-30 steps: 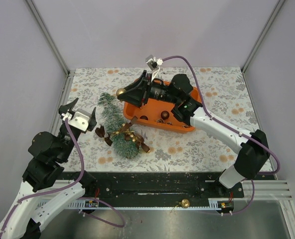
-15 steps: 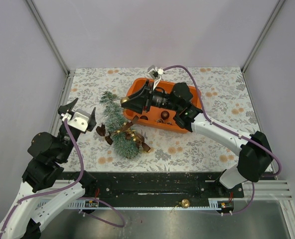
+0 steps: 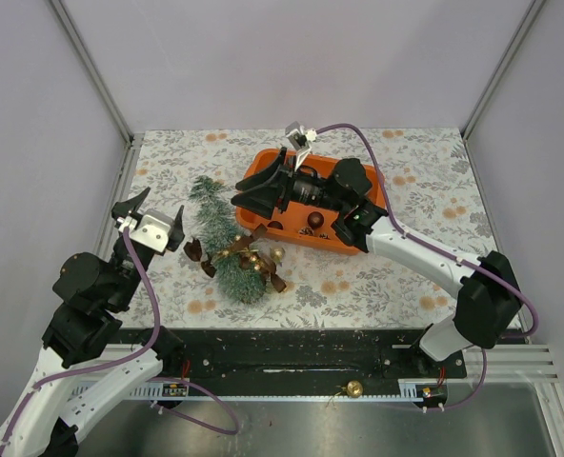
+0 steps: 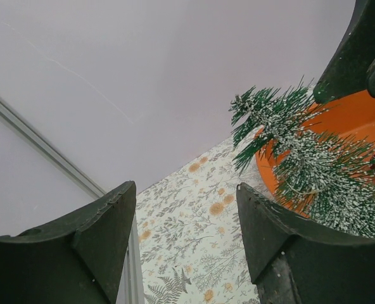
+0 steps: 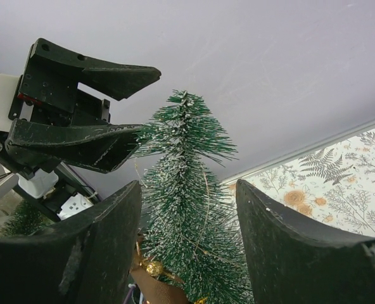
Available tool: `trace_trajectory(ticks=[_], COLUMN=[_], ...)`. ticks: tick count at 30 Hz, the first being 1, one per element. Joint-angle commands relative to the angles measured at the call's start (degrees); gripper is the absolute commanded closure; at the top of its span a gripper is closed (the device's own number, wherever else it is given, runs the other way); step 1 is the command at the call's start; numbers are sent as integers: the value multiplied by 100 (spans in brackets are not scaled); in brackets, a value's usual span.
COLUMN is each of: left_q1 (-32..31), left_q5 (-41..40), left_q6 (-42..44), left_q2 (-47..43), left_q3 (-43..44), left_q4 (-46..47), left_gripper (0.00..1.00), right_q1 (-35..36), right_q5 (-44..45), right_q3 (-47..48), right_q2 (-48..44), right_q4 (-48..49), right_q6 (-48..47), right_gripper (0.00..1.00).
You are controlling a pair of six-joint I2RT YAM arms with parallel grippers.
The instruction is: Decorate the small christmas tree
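Note:
The small christmas tree stands upright on the table, wound with thin gold wire. Brown ribbon and small gold ornaments sit on its lower part. A loose gold bauble is still moving beside the tree. My right gripper hovers open and empty between the orange tray and the tree. In the right wrist view the tree shows beyond the parted jaws of that gripper. My left gripper stands open and empty left of the tree.
Several dark baubles lie in the tray. Another gold bauble sits on the front rail between the arm bases. A second brown ribbon lies at the tree's base. White walls enclose the table on three sides.
My right gripper came down from above the tray's left end toward the tree and opened. The gold bauble it carried is now moving beside the tree. The left arm has not moved.

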Motion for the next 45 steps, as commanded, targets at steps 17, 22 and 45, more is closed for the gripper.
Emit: trace_trajectory(ticks=[17,22,45], left_q1=[15,15,15], left_q5=[66,-39,453], left_q6=[-143,-143,-134], left_q2=[-51,-68,107], left_q3=[116,134,248], left_q4=[67,85,-354], left_gripper=[29,18,10], right_q1=[-137,-567,-1122], right_q5=[1365,2577,2791], right_q3=[-160,-222,2300], right_q2=[-974,-1107,3279], right_q4=[-1439,-2694,-4387], right_q6=[-765,-791,-1995], right_gripper=[30,35,1])
